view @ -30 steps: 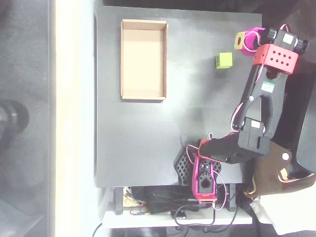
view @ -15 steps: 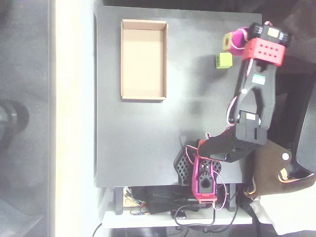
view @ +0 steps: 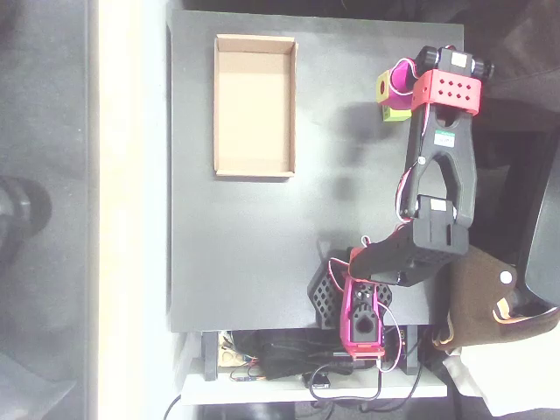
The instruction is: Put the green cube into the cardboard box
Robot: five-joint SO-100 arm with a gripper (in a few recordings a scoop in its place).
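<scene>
The green cube (view: 395,111) — on the dark table (view: 350,192), well apart from the cardboard box (view: 255,106).
The gripper (view: 392,87) sits directly over it, partly covering it — whether its fingers are spread or pinched is not discernible. The cube looks light and rigid; grasp two opposite flat faces.

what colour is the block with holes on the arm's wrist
Red. The perforated wrist block shows best in the overhead view, sitting beside the magenta tool above the green cube.

Black arm (view: 440,188), red perforated wrist block, magenta claw (view: 395,85), red-white wiring
</scene>
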